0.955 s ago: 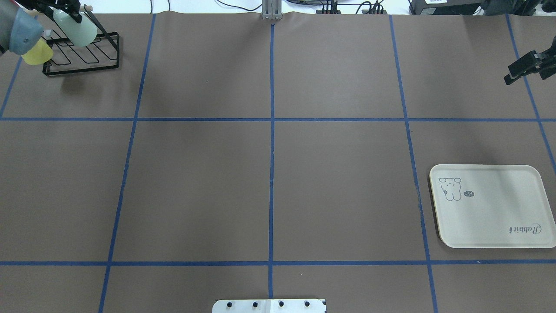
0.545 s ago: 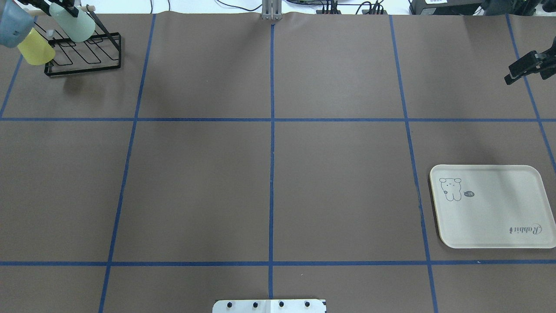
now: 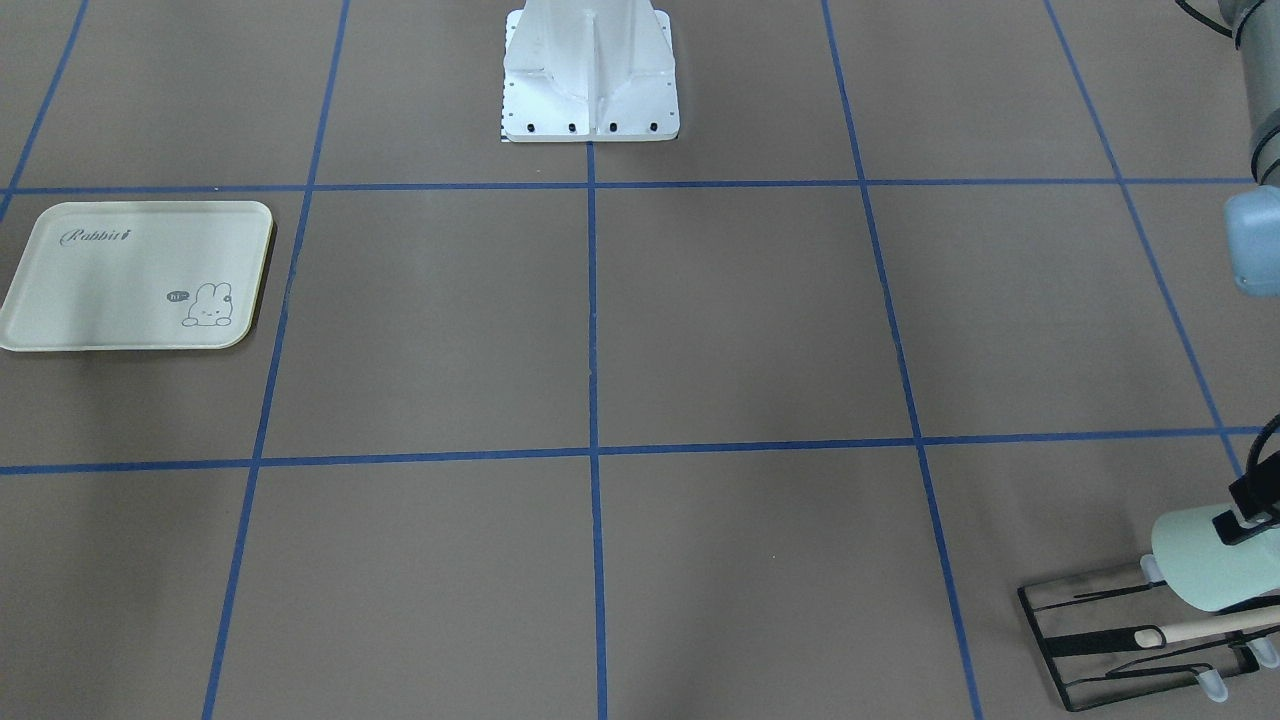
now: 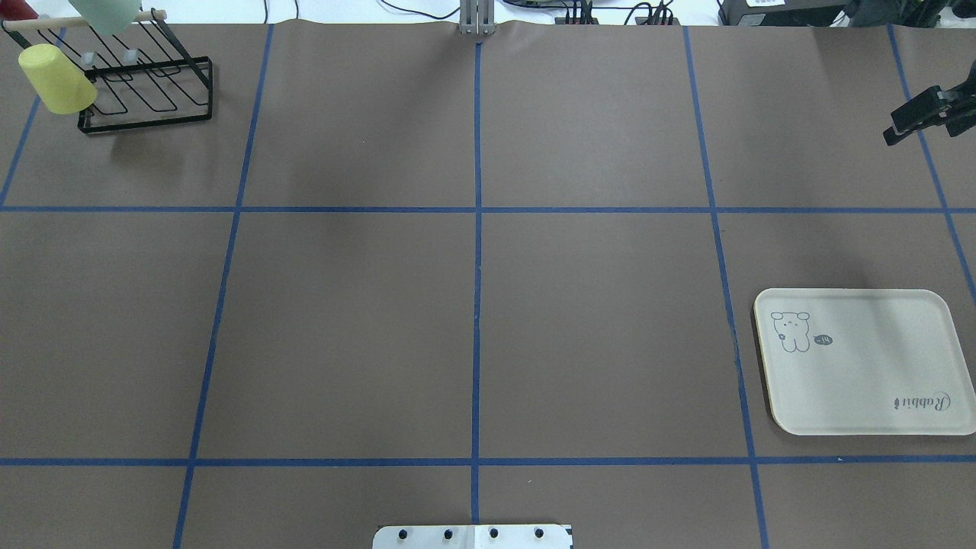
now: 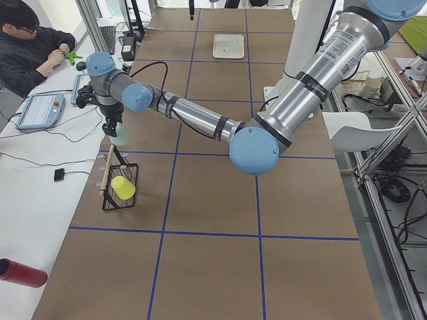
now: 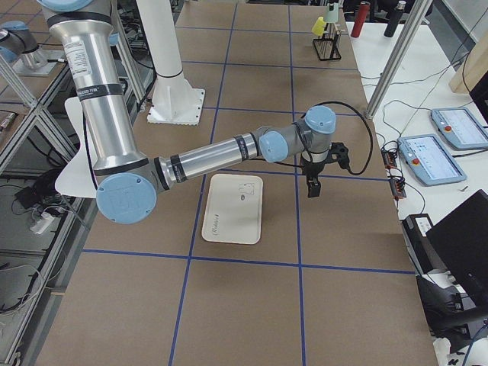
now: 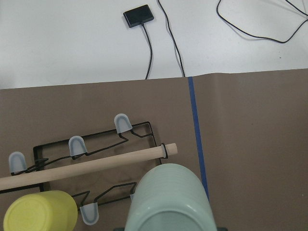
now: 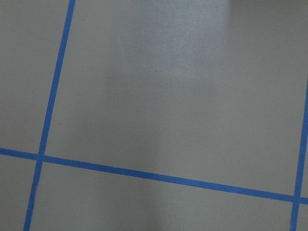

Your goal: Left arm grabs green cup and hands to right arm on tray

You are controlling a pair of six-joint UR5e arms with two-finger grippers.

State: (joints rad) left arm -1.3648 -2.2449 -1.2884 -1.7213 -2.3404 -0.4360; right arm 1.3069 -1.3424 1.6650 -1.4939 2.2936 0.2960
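Since the earlier frame the left gripper (image 3: 1238, 527), clamped on the green cup (image 4: 103, 14), had lifted it above the wire rack (image 4: 145, 99) for the hand-over, while the right gripper (image 4: 915, 120) waited beyond the tray (image 4: 862, 362), and I could not tell if its jaws stood apart.

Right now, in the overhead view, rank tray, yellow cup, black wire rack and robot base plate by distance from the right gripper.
1. Tray, right edge, closest to the right gripper.
2. Robot base plate, bottom centre.
3. Black wire rack, top-left corner.
4. Yellow cup, at the rack's left end.
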